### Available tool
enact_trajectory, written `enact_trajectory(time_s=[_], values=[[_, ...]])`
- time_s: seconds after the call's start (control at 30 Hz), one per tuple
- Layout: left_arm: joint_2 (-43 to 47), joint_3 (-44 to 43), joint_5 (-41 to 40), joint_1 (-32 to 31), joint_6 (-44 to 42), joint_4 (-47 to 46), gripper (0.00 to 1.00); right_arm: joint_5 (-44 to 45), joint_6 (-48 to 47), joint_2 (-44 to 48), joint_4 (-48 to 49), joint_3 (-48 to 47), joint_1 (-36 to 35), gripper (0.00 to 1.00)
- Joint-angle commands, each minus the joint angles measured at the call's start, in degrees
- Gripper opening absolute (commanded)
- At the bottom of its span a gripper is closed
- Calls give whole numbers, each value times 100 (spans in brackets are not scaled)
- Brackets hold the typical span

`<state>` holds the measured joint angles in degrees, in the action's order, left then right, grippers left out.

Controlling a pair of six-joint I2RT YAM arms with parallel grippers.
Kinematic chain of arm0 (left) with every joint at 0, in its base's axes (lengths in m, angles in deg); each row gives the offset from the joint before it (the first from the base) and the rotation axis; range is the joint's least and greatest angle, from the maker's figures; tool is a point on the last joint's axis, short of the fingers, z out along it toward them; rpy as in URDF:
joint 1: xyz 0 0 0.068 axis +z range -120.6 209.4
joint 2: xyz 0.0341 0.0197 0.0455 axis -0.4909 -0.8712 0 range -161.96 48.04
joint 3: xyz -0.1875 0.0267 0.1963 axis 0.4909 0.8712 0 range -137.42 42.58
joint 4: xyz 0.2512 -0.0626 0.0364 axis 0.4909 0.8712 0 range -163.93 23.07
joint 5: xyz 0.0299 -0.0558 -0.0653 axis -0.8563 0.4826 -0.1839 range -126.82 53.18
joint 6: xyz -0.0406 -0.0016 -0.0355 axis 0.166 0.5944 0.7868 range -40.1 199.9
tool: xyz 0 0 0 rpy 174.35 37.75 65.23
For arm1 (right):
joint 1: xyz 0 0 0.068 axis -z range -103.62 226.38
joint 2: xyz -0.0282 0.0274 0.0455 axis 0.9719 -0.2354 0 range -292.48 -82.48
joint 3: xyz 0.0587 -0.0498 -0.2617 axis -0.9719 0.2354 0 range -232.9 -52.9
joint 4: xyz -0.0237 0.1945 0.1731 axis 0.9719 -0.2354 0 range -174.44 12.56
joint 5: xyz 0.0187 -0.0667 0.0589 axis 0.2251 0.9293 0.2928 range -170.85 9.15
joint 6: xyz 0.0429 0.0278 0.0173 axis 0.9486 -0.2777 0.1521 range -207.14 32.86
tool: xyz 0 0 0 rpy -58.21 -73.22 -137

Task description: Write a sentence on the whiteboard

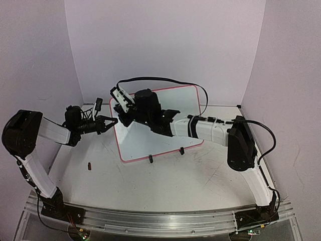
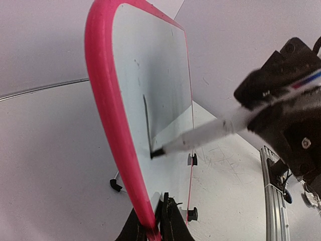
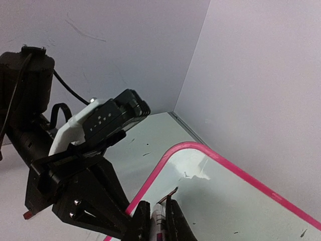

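Note:
The whiteboard (image 1: 165, 143), white with a thin pink frame, stands tilted at mid table on black clip feet (image 1: 150, 159). My left gripper (image 1: 111, 120) is shut on its left edge; in the left wrist view the jaws (image 2: 151, 206) pinch the pink frame (image 2: 103, 100). My right gripper (image 1: 124, 119) reaches across the board and is shut on a white marker (image 2: 210, 133). The marker's black tip (image 2: 158, 152) touches the board near the left edge. Of the sentence, only one short dark stroke (image 2: 146, 120) shows. In the right wrist view the marker (image 3: 159, 226) sits between the shut fingers.
A small dark red object (image 1: 90, 166) lies on the table to the left of the board. The right forearm (image 1: 200, 128) and its black cable (image 1: 160, 79) cover much of the board's face. White walls stand close behind and at both sides.

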<state>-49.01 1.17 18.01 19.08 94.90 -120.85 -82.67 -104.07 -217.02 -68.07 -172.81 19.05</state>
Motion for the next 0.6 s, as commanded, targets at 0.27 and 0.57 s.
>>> enact_trajectory(time_s=[0.27, 0.57], values=[[105, 72, -365, -7, -625, -187, 0, 311, 243, 555, 80, 649, 42, 0], [107, 97, -366, -6, -630, -193, 0, 850, 161, 367, 375, 230, 57, 0]])
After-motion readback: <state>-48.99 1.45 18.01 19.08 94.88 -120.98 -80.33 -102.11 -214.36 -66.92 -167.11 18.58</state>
